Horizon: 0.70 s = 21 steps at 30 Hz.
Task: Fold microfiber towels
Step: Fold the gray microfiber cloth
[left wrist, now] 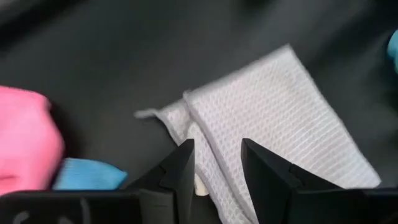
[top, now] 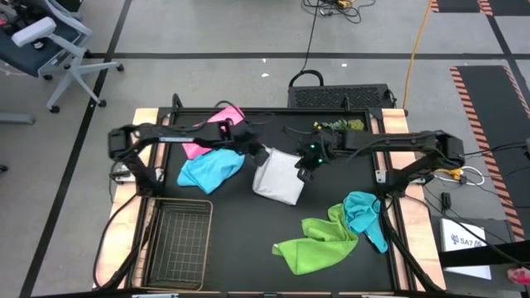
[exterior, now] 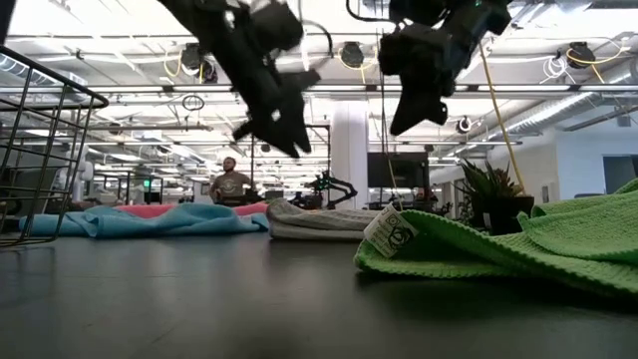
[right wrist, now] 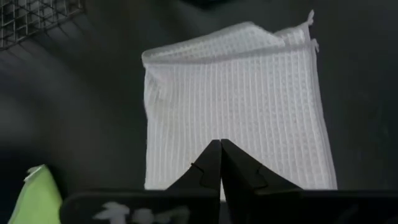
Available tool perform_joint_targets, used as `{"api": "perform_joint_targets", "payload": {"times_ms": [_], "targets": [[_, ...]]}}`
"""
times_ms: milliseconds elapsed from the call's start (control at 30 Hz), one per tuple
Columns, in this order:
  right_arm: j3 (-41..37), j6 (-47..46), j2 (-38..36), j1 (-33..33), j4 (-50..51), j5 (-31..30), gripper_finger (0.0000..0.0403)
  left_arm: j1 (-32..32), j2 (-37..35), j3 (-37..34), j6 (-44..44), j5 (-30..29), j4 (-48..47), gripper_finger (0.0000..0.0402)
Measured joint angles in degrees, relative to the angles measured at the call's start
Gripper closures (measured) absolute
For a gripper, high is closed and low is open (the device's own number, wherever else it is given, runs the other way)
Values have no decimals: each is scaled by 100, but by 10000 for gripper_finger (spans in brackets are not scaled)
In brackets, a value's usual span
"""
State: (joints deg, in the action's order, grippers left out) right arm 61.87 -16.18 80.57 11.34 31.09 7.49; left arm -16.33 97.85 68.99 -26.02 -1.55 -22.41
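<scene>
The work surface is a black table [top: 248, 223] set in an open hall with grey flooring; in the low view a person [exterior: 231, 183] is visible far behind the table.

The grey-white towel [top: 278, 178] lies folded near the table centre, flat on the surface. The left gripper [top: 258, 155] hangs above the table just beside this towel's upper left corner. Its fingers [left wrist: 179, 174] stand partly apart with a clear gap between them — nothing is held. The right gripper [top: 305, 163] hangs above the table at the towel's upper right edge. Its fingers [right wrist: 209, 163] are pressed together and grip nothing; the towel lies beneath them, apart from the tips.

Positions of the other towels:
- pink towel [top: 209, 132] — back left of the table, under the left arm.
- light blue towel [top: 210, 170] — touching the pink towel on its near side.
- lime green towel [top: 316, 243] — crumpled at front right.
- teal towel [top: 364, 215] — touching the lime green towel's right end.

A wire mesh basket [top: 177, 240] sits at front left. A small potted plant [top: 339, 126] stands at the back edge.
</scene>
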Motion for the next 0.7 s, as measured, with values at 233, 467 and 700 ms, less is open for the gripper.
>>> {"api": "perform_joint_targets", "payload": {"times_ms": [233,467,700], "targets": [[0,-221,-440,-20,307,-157,403,-145,731,0,248,578,353,270],[2,-221,-544,-18,311,-302,403,-179,771,0,497,776,1076,270],[2,-265,-544,-18,309,-302,403,-273,767,79,1050,947,1194,263]]}}
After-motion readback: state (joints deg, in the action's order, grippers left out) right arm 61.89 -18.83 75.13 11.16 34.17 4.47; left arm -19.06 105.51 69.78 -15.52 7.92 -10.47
